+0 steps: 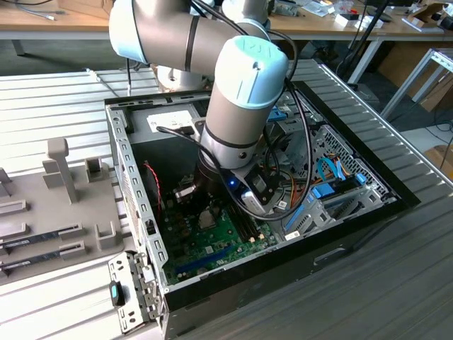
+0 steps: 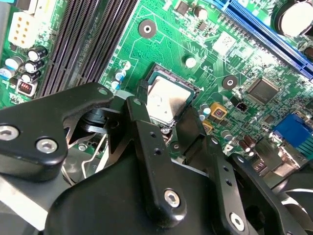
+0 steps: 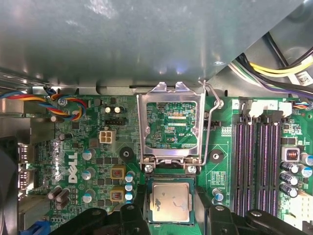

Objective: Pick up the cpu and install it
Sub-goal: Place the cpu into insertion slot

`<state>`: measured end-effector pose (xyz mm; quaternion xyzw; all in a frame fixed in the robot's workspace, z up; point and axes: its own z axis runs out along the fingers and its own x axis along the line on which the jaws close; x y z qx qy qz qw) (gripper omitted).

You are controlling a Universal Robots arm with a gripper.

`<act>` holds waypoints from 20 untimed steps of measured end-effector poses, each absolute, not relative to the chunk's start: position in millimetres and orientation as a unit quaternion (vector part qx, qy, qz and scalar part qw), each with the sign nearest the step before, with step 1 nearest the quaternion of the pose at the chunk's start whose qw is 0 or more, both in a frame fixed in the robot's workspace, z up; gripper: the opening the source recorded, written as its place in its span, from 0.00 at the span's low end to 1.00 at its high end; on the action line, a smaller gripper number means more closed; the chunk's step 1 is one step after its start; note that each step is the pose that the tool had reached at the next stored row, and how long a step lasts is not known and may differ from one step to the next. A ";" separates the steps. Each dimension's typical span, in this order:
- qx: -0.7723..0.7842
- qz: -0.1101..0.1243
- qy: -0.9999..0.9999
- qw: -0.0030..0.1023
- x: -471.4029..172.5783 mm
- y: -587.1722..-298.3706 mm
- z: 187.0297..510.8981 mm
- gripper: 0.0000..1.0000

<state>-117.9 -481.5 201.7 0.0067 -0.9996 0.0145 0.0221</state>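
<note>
The cpu [image 3: 169, 200] is a small square chip with a silvery top, and it lies flat in the black socket on the green motherboard [image 3: 98, 161]. My gripper [image 3: 170, 208] is right over it, with one black finger [image 3: 141, 208] beside each of two opposite sides of the chip. In the second wrist view the cpu [image 2: 166, 100] sits between those fingers [image 2: 142, 95], level with the socket frame. The socket's metal load plate [image 3: 169, 122] stands swung open beside it, its lever [image 3: 209, 122] raised. In the exterior view the cpu [image 1: 207, 218] shows below the arm's wrist.
The arm reaches down into an open computer case [image 1: 134, 191]. Dark memory slots [image 3: 257, 166] run beside the socket, capacitors [image 3: 88, 174] and cable bundles [image 3: 63, 105] lie around it. A grey fixture tray [image 1: 64, 205] stands outside the case on the exterior view's left.
</note>
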 end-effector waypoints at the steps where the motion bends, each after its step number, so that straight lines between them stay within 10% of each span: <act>1: 0.007 0.014 -1.000 0.022 -117.9 -481.5 201.5 0.50; 20: 0.007 0.014 -1.000 0.022 -117.9 -481.5 201.2 0.41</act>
